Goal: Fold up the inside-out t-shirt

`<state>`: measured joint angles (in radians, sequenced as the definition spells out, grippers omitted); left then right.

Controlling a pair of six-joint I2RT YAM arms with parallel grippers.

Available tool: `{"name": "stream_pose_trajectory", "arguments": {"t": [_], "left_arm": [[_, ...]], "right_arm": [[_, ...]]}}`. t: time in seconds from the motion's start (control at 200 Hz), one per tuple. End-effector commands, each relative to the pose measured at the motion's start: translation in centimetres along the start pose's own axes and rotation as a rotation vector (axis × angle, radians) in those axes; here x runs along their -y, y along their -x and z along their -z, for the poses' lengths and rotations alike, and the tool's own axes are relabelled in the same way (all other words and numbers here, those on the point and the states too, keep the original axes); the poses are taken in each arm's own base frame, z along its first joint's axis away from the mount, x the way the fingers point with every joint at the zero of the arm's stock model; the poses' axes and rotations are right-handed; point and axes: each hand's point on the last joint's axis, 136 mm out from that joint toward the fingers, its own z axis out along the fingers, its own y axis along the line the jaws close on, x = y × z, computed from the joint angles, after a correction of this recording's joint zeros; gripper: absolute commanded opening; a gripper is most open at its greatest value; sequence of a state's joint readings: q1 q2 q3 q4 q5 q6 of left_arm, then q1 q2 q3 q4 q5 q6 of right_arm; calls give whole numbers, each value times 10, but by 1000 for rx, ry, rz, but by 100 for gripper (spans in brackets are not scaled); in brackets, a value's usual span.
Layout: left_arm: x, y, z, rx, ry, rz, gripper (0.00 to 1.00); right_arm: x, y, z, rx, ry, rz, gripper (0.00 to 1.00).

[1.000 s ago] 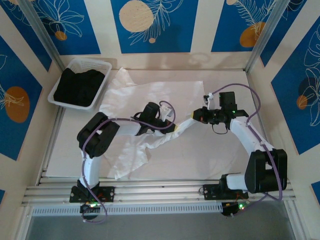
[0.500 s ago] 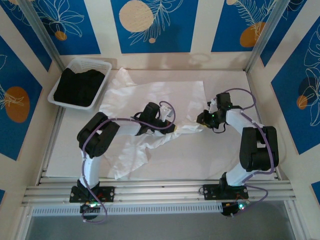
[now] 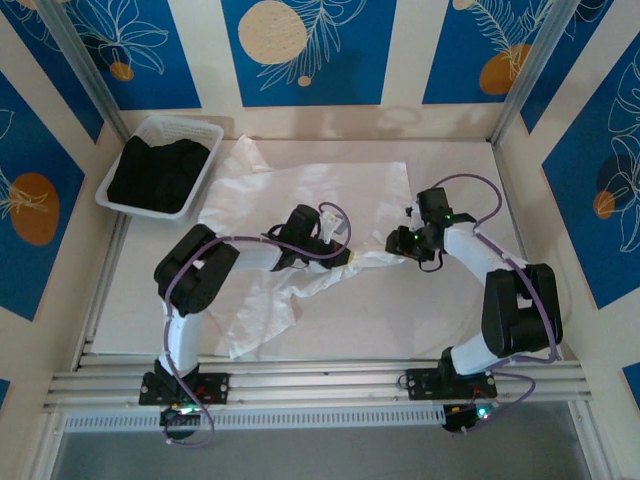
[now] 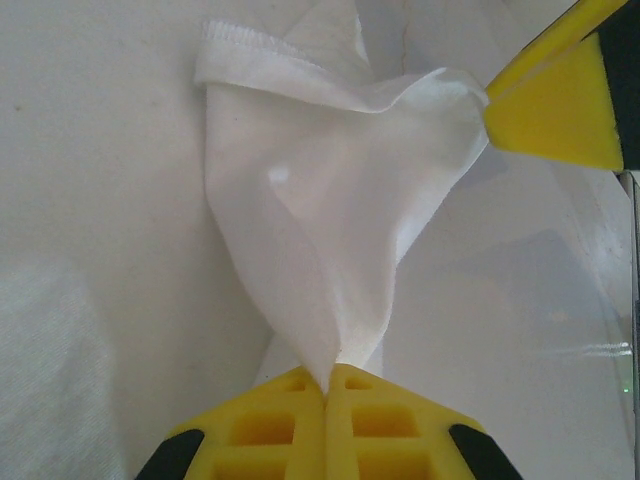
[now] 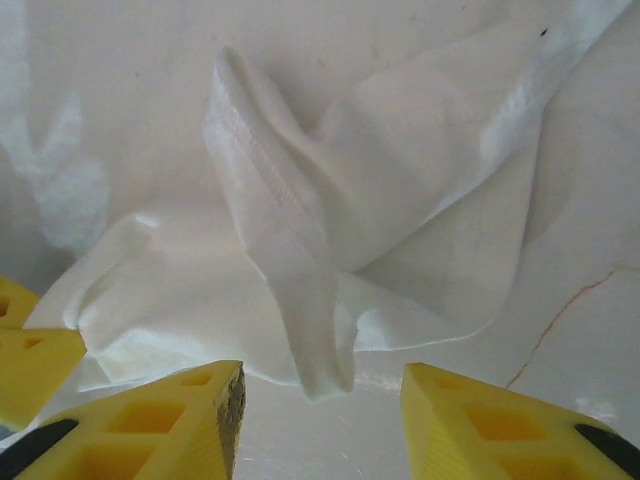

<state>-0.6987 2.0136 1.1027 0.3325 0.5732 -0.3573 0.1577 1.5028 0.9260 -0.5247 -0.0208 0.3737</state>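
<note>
T-shirt [image 3: 320,190]: white, rumpled. Left gripper [image 4: 327,372]: clamped on a twist of its fabric. Right gripper [image 5: 322,385]: jaws apart beside the hemmed end, fabric tip between them, ungripped.

From above, your left arm [image 3: 190,280] rises from its base at 7 o'clock, bends at the elbow and sends the forearm out toward 3 o'clock. Your left gripper [image 3: 350,257] sits near the middle of the view, pointing to 3 o'clock, its yellow jaws pressed flat together on a twist of the white t-shirt [image 4: 320,200]. Your right arm [image 3: 515,315] climbs from 5 o'clock, folds at the elbow and reaches toward 10 o'clock. The wrist is turned so that your right gripper [image 3: 400,243] points toward 8 o'clock, facing the left one, near it but apart. Its jaws stand spread.
</note>
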Motion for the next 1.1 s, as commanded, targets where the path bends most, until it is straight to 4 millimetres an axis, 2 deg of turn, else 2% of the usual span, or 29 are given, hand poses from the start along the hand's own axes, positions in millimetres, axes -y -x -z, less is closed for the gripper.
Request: {"name": "stream_pose_trajectory", "arguments": {"t": [0.0,0.235,0.415,0.555,0.71,0.815,0.925,1.095], "left_arm": [[7,-4,-1,-14,-28,-26,0],[8,-4,0,-13,-30,-29,0],[7,-6,-1,-18,-31,-29,0],[7,-6,-2,-19,-34,-27,0],[7,-6,-2,-19,-39,-26,0],[6,-7,-3,-21,-37,-27,0],[5,-7,-4,-24,-34,-23,0],[8,-5,-9,-32,-39,-29,0]], "right_arm": [[4,-9,-11,-38,-36,3,47],[7,2,-12,-9,-48,19,31],[7,10,-12,0,-32,27,34],[5,15,-13,3,-10,29,33],[-1,21,-14,6,34,29,22],[-6,25,-13,6,75,29,9],[-11,27,0,23,128,23,2],[-25,26,42,96,316,-9,0]]}}
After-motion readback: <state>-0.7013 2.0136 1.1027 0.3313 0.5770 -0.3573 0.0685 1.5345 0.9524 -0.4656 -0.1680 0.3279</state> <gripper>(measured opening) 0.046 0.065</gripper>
